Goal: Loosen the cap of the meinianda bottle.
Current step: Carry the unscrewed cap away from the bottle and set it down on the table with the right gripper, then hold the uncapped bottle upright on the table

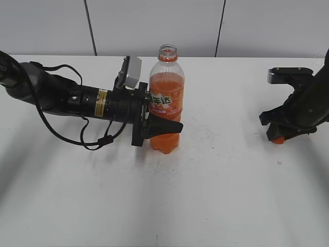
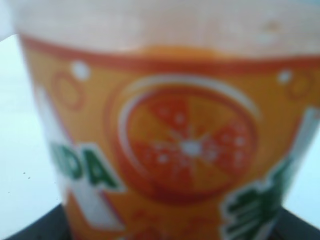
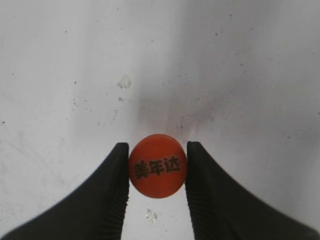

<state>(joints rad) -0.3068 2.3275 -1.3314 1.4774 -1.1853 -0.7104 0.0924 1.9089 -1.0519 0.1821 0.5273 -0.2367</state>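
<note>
Right claw (image 3: 157,172) pinches the cap (image 3: 158,166); left claw (image 1: 154,127) clamps the uncapped meinianda bottle (image 1: 166,98).

Left wrist view is pretty much useless: the meinianda bottle (image 2: 185,145) is a blurry label cropped top and bottom. From outside, the right claw (image 1: 280,138) mostly hides the cap (image 1: 278,140), and the right arm gets cut off at the edge.

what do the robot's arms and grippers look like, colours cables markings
Both arms are matte black. The left arm carries loose black cables, a yellow label band and a grey-white camera block; its black gripper has tapered fingers. The right gripper has black wedge-shaped fingers with ribbed inner pads.
</note>
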